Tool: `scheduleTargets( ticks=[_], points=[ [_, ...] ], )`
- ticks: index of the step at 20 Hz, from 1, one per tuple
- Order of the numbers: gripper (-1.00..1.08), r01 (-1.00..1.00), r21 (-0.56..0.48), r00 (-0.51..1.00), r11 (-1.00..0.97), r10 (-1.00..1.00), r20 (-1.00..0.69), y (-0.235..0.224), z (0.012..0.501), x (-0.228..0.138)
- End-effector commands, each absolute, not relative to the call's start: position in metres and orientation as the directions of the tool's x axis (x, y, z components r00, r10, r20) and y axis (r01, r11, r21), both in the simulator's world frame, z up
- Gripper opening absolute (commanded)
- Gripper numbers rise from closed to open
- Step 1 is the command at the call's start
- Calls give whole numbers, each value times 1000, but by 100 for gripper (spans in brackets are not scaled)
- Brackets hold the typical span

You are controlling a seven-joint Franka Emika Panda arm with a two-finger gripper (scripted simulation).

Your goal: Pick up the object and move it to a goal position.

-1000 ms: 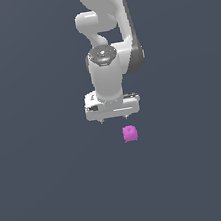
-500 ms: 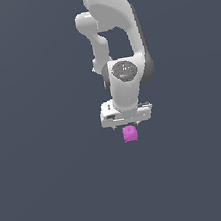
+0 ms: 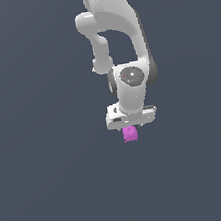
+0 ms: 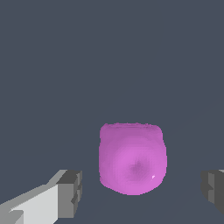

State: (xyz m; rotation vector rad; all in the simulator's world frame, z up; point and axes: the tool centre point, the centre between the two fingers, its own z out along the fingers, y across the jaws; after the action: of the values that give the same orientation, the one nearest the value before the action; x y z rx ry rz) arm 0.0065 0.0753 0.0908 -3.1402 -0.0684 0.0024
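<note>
Slate-grey floor, pincer [image 3: 130, 128] now lower, astride the object [image 3: 130, 133].

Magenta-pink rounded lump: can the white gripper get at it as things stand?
Probably yes. The magenta-pink rounded lump sits between the white gripper's spread fingers, with a gap on each side and nothing else near it.

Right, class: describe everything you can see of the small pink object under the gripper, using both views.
The pink object is a small magenta lump with rounded corners, matte and smooth-looking, narrower than the white gripper directly above it. In the wrist view it shows a blocky, rounded outline with a darker dimple near the middle. It sits on the plain dark grey surface. The two grey fingertips stand on either side of it with clear gaps, so nothing is gripping it yet. Its underside is hidden.
</note>
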Motion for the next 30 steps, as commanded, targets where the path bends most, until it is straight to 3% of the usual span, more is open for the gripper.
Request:
scheduleTargets(
  ticks=[1,15,16,30],
  points=[
    [100,43,-1,999,-999,43,-1,75,88,7],
    [100,43,0,999,-999,43,0,76,40,7],
    [-100,43,0,999,-999,43,0,76,40,7],
    [-100,43,0,999,-999,43,1,74,45,6]
  ],
)
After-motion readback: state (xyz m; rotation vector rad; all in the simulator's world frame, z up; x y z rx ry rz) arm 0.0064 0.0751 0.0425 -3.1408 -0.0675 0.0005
